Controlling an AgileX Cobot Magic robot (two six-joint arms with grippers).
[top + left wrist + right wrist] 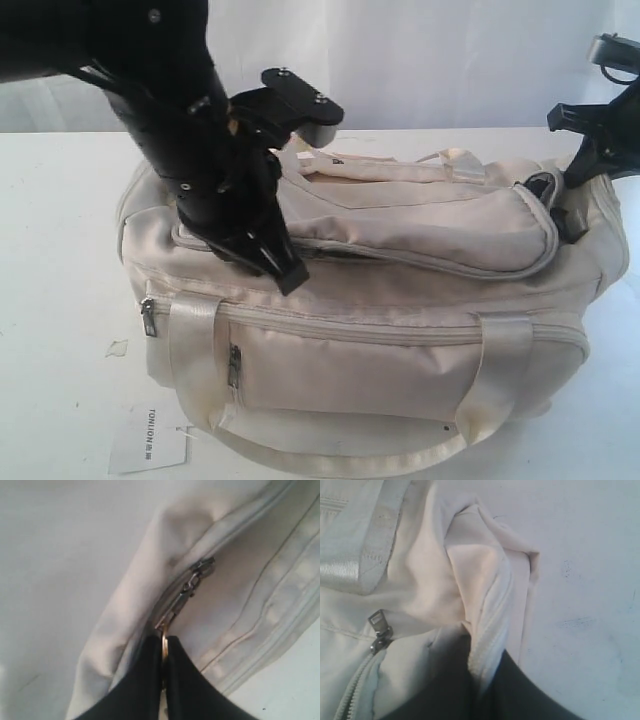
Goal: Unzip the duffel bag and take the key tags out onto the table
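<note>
The cream duffel bag (400, 300) lies on the white table (60, 250). My left gripper (290, 272) reaches down onto the bag's top at its left end. In the left wrist view this gripper (164, 642) is shut on the metal ring of the top zipper pull (186, 591), which sits against the grey zipper line. My right gripper (572, 185) is at the bag's right end, shut on a ribbed fold of cream fabric (487, 635). A second zipper slider (379, 626) shows beside that fold. The key tags are hidden.
A white paper label (150, 438) lies on the table by the bag's front left corner. Pale webbing handles (198, 350) loop over the front, beside the front pocket's zipper pull (234, 366). A small scrap (117, 348) lies left of the bag.
</note>
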